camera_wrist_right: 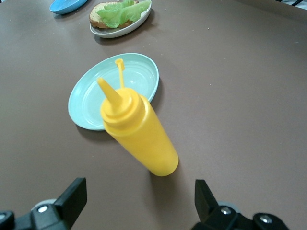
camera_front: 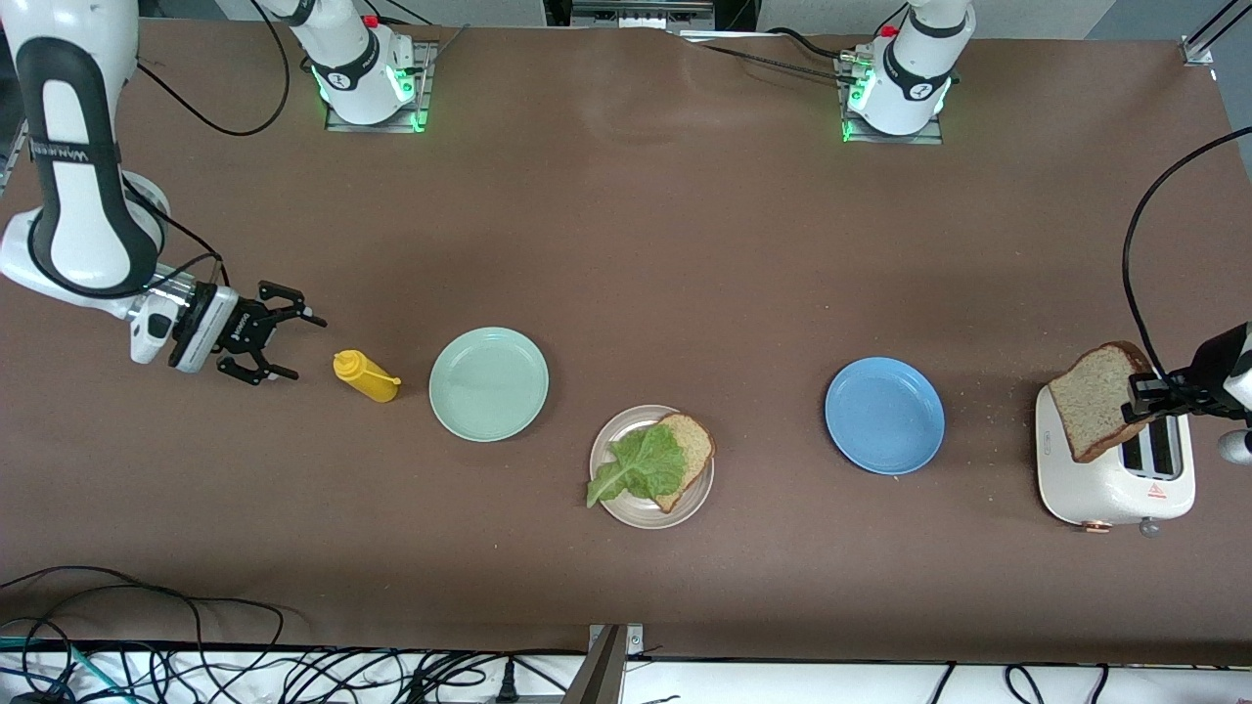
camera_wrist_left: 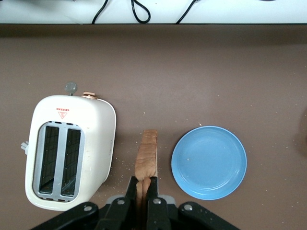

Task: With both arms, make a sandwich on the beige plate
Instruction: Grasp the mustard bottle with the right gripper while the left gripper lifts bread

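Observation:
The beige plate [camera_front: 634, 515] holds one brown bread slice [camera_front: 693, 448] with a green lettuce leaf [camera_front: 641, 464] on it. My left gripper [camera_front: 1137, 397] is shut on a second bread slice [camera_front: 1097, 399] and holds it on edge in the air over the white toaster [camera_front: 1115, 484]. In the left wrist view the slice [camera_wrist_left: 147, 155] hangs between the fingers [camera_wrist_left: 130, 189], over the table between the toaster [camera_wrist_left: 100, 139] and the blue plate [camera_wrist_left: 209, 162]. My right gripper [camera_front: 284, 344] is open and empty beside the yellow bottle. The plate [camera_wrist_right: 120, 32] with lettuce [camera_wrist_right: 120, 12] shows in the right wrist view.
A yellow squeeze bottle [camera_front: 367, 376] stands beside the mint green plate [camera_front: 489, 383], toward the right arm's end; the right wrist view shows it [camera_wrist_right: 139, 134] just ahead of the open right gripper [camera_wrist_right: 139, 199]. A blue plate [camera_front: 885, 416] lies between the beige plate and the toaster.

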